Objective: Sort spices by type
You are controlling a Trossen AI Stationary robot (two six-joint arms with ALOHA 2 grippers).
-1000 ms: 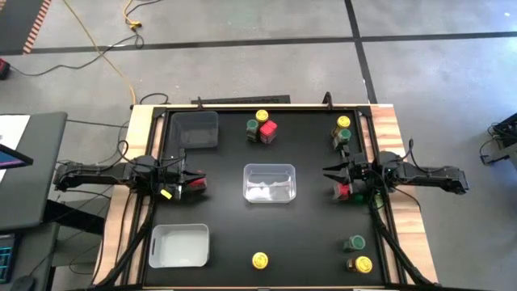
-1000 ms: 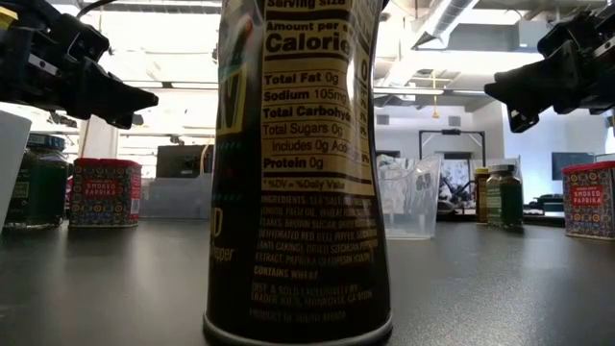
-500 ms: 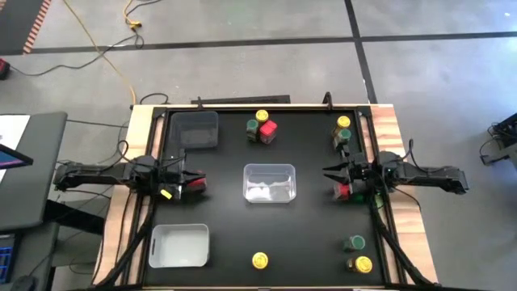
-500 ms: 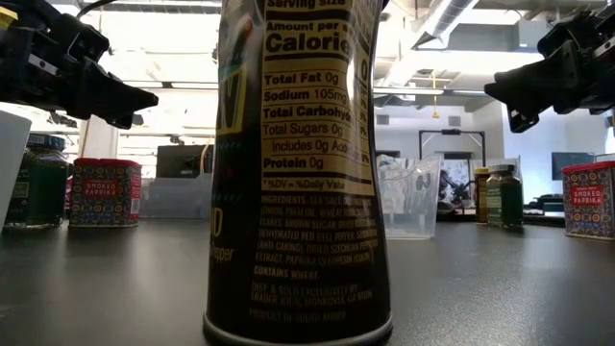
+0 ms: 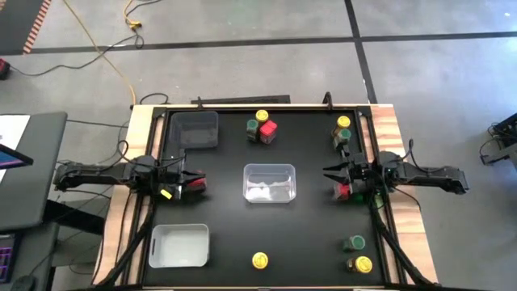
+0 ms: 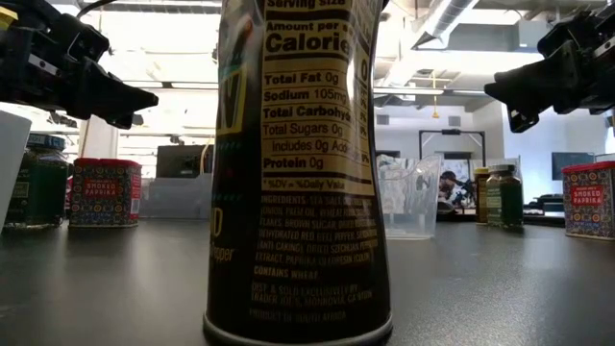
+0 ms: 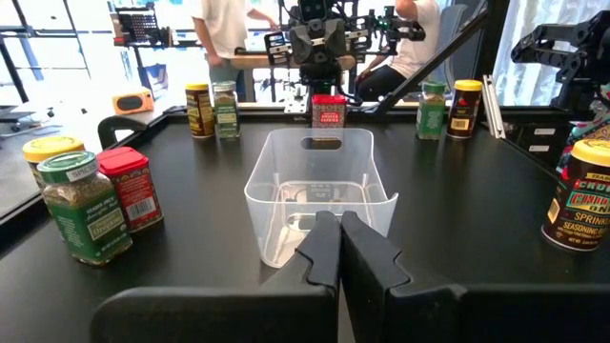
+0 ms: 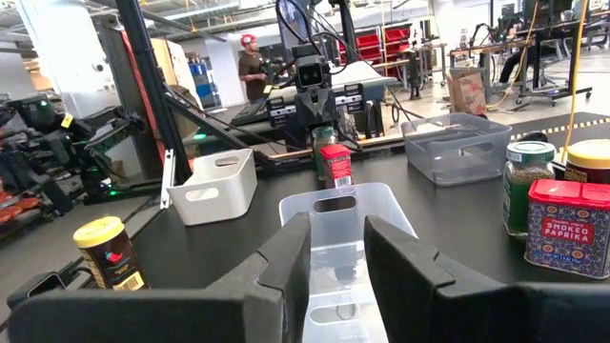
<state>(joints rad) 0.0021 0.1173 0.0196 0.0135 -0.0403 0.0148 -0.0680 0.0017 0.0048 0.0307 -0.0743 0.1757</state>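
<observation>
left gripper (image 7: 339,250) pressed together, empty, beside clear bin (image 5: 270,182) | right gripper (image 8: 335,255) spread, empty, opposite side | jars (image 5: 261,128) scattered around bin | risk: knocking red jar (image 5: 342,191) beneath right gripper

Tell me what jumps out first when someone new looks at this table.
A clear bin sits empty at the middle of the black table, with the left gripper and right gripper facing it from either side. Spice jars stand scattered in small clusters, and one yellow-lidded jar stands alone at the near edge.
</observation>
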